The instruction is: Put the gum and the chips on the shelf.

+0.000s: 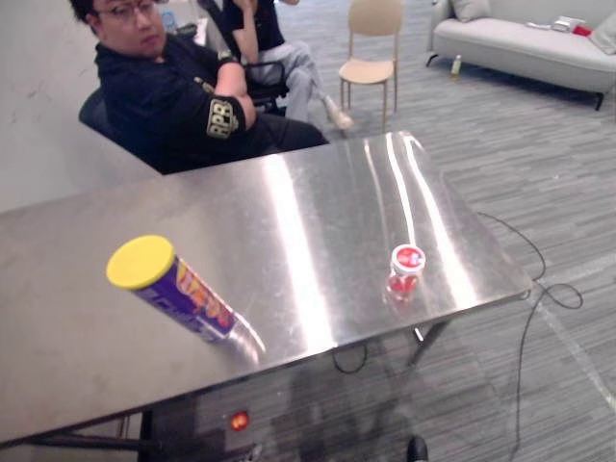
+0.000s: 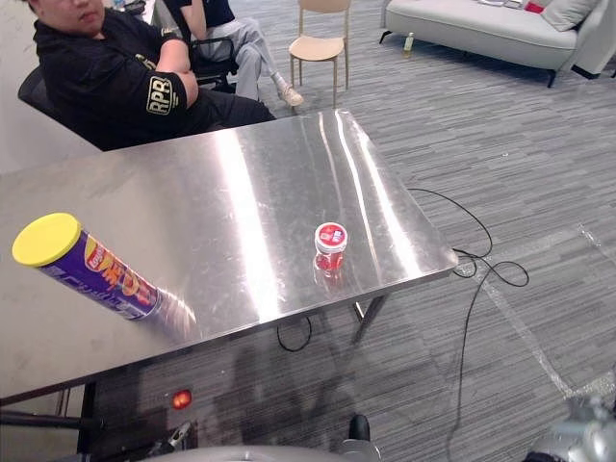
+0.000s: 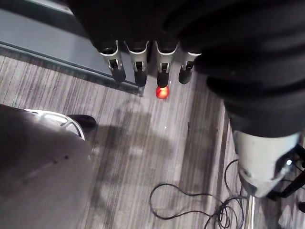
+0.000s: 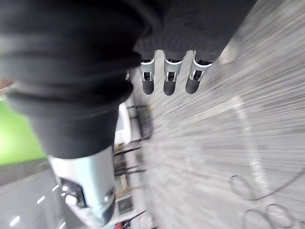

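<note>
**Status: both items on table, both hands empty**

1. Work surface. A stainless steel table (image 1: 318,192) stands in front of the robot, on a grey striped carpet floor (image 1: 539,164).

2. Chips. The chips can (image 1: 178,289), a purple tube with a yellow lid (image 1: 141,262), stands on its base at the near left of the table, close to the near edge. Nothing touches it.

3. Gum. The gum jar (image 1: 405,270), a small clear container with a red-and-white lid, stands upright at the near right of the table, close to the near edge and well apart from the chips can. Nothing touches it.

4. Left hand. The left hand (image 3: 139,66) hangs above the floor beside the table, fingers relaxed and extended, holding nothing. A red indicator light (image 3: 162,92) glows past its fingertips.

5. Right hand. The right hand (image 4: 170,76) hangs above the carpet, fingers relaxed and extended, holding nothing.

6. Surroundings. A person in a dark shirt (image 1: 173,106) sits at the far left edge of the table with arms folded. A second seated person (image 1: 279,48) is behind. A beige chair (image 1: 371,53) and a grey sofa (image 1: 520,43) stand farther back.
</note>
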`<state>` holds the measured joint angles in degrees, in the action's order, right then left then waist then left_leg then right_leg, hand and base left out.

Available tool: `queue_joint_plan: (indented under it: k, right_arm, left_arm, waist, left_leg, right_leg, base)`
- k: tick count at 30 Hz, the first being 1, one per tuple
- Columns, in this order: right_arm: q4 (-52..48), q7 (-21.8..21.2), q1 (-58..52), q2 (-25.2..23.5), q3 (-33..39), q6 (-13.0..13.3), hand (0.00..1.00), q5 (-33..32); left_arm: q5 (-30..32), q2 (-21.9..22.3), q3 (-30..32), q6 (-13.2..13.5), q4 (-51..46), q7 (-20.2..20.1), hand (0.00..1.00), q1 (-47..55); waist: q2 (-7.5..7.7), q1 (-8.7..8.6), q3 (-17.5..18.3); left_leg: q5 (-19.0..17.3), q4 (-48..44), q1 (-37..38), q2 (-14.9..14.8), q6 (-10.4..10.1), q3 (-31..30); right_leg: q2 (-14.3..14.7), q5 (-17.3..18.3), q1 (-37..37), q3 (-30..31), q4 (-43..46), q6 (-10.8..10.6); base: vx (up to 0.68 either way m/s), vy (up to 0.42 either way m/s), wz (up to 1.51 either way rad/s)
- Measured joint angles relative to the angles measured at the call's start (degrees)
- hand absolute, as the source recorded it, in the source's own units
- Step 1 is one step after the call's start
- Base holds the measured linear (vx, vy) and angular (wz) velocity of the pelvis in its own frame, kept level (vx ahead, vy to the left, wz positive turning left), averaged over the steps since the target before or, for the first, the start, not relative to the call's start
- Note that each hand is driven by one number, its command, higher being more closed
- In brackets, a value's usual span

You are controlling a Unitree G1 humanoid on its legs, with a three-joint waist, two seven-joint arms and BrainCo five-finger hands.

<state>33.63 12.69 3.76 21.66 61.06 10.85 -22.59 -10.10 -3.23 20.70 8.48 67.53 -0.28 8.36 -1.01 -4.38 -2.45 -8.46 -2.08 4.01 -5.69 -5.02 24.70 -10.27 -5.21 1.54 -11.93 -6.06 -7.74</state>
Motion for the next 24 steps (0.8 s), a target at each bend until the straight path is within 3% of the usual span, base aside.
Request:
queue_joint_plan:
  k: [3,8,15,24]
  right_arm:
    - [-8.84,3.15,0.22,-0.3,-3.65,2.07,0.0,5.42]
    - [-18.44,3.67,0.15,-4.11,-10.55,2.09,0.0,10.68]
    - [-32.83,-2.42,-3.39,-7.68,-19.71,2.13,0.0,17.41]
    - [-38.36,-9.87,-7.46,-7.64,-28.43,2.2,0.0,17.58]
  left_arm:
    - [-0.05,0.85,-0.22,0.01,-1.92,-0.07,0.0,0.43]
    - [0.14,0.85,-1.36,-0.3,-2.35,-0.1,0.0,0.41]
    - [2.53,0.75,-3.02,-0.32,-4.01,-0.58,0.0,0.39]
    - [4.39,-0.7,-6.4,-0.31,-4.33,-1.69,0.0,0.44]
  waist:
    - [0.36,0.46,0.41]
    - [0.34,1.47,0.74]
    - [0.36,2.86,0.76]
    - [1.03,2.91,0.64]
  left_leg:
    - [-0.04,-0.02,0.31,-0.21,-0.08,-0.08]
    - [-0.04,-0.01,0.72,-0.14,-0.08,-0.17]
    - [-0.01,-0.03,0.62,0.03,-0.04,-1.7]
    - [0.01,-1.33,1.13,0.33,0.01,-5.68]
  right_leg:
    - [0.18,0.0,-0.33,-0.09,-0.02,0.0]
    - [0.06,-0.01,-0.71,-0.21,-0.02,-0.02]
    - [-0.16,-0.02,-1.39,-1.64,-0.02,-0.05]
    - [-0.89,-0.01,-4.68,-5.6,-0.01,-0.07]
  base:
    - [-0.05,-0.049,-0.01]
    - [-0.04,-0.032,0.0]
    - [-0.02,-0.03,0.08]
    - [-0.03,-0.016,0.2]
